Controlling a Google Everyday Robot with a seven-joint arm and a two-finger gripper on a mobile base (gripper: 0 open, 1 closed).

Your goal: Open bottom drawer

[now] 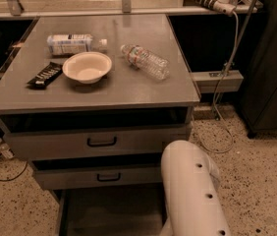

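Note:
The grey metal cabinet [99, 97] has three drawers. The top drawer front [55, 144] and the middle drawer front [69, 177] each carry a black loop handle. Below them the bottom drawer [111, 213] stands pulled out. Its wide flat grey tray shows, while its front and handle are cut off by the lower edge of the view. My white arm [192, 193] reaches down at the lower right, beside the tray. My gripper is out of view below the frame.
On the cabinet top lie a white bowl [87, 67], a clear plastic bottle [146, 61], a white-labelled bottle [72, 44] and a black snack bar [45, 74]. A dark cabinet [271, 73] and a hanging cable [227, 58] are to the right. The floor is speckled.

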